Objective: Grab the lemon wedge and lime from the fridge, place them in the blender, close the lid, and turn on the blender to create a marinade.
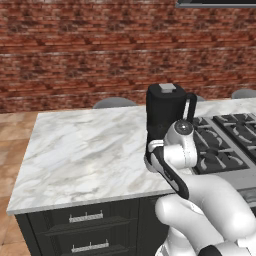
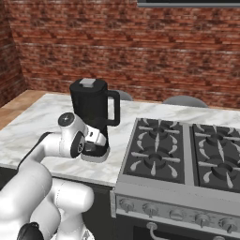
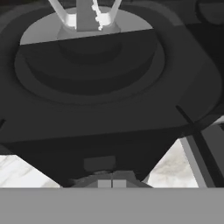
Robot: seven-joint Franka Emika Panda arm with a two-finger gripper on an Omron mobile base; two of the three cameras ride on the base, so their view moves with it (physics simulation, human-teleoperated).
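With the lid (image 1: 167,88) on the blender (image 2: 93,112), the closed, empty end effector (image 3: 110,183) sits at its base, seemingly about to press the switch.

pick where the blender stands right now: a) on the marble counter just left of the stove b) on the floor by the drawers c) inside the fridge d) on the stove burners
a: the blender stands with its grey foot on the marble counter, just left of the stove, with the lid on top.

White-veined marble counter (image 1: 85,150) with black blender (image 1: 167,111) beside the gas cooktop (image 2: 187,152).
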